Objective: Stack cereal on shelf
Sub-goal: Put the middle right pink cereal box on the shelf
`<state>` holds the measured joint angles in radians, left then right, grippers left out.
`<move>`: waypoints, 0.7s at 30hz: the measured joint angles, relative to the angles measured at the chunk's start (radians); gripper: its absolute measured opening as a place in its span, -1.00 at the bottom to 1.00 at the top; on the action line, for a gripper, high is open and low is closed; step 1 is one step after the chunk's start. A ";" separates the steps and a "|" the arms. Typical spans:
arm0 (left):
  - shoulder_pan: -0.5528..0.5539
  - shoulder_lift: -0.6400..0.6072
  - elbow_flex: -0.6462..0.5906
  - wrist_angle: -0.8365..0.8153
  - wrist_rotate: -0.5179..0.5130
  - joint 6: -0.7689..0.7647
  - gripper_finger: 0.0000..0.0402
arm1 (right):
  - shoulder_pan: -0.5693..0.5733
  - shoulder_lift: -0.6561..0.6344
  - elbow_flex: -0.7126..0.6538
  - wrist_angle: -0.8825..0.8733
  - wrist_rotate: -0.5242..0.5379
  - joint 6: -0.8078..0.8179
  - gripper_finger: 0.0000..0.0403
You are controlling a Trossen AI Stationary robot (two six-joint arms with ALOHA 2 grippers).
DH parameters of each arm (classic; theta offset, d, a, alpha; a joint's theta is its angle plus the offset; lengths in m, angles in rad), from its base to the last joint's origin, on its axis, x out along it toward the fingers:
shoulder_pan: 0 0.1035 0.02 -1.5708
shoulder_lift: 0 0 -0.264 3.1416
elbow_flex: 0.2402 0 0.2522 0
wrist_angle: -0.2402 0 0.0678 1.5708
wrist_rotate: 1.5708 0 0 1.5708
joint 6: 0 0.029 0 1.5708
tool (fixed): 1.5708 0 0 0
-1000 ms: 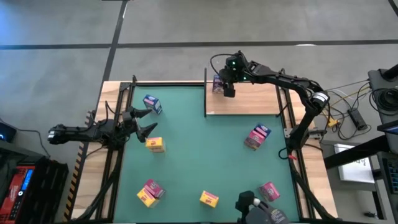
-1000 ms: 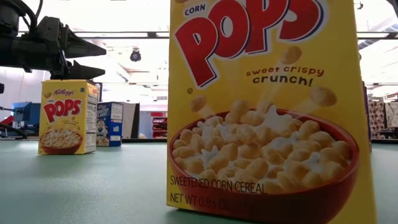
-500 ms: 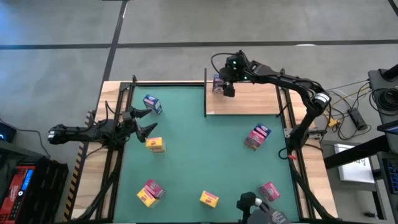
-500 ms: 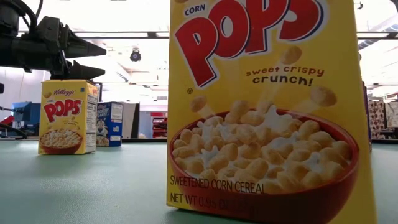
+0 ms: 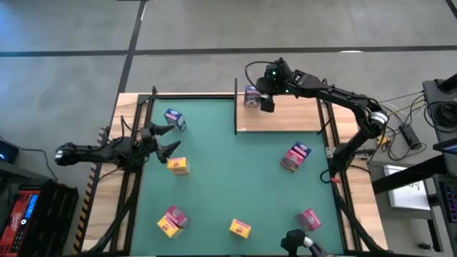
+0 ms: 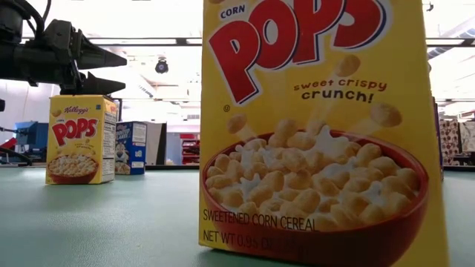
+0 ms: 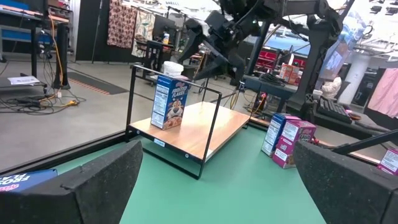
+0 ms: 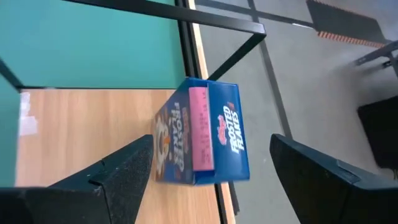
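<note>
Now Frosted Flakes box (image 8: pixel 205 134) sits btwn open right jaws, untouched.

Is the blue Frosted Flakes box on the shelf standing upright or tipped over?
Upright. The left wrist view shows the Frosted Flakes box standing on its short end at a corner of the shelf, its front facing outward.

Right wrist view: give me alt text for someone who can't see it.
A blue Frosted Flakes box stands at the corner of the light-wood shelf, framed between the right end effector and its open dark fingers, not gripped. Black shelf posts and the green mat lie beyond.
</note>
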<state>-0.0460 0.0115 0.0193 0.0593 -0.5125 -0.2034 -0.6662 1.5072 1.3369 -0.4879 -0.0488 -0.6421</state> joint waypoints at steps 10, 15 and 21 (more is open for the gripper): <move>0.000 0.000 0.000 0.000 0.000 0.000 0.99 | 0.058 -0.100 0.000 -0.277 0.116 0.214 0.54; 0.000 0.000 0.000 0.000 0.000 0.000 0.99 | 0.093 -0.130 0.000 -0.509 0.149 0.460 0.54; 0.000 0.000 0.000 0.000 0.000 0.000 0.99 | 0.166 -0.131 -0.004 -0.747 0.154 0.786 0.54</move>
<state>-0.0463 0.0114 0.0189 0.0593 -0.5126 -0.2033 -0.4998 1.3762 1.3325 -1.2347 0.1048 0.1442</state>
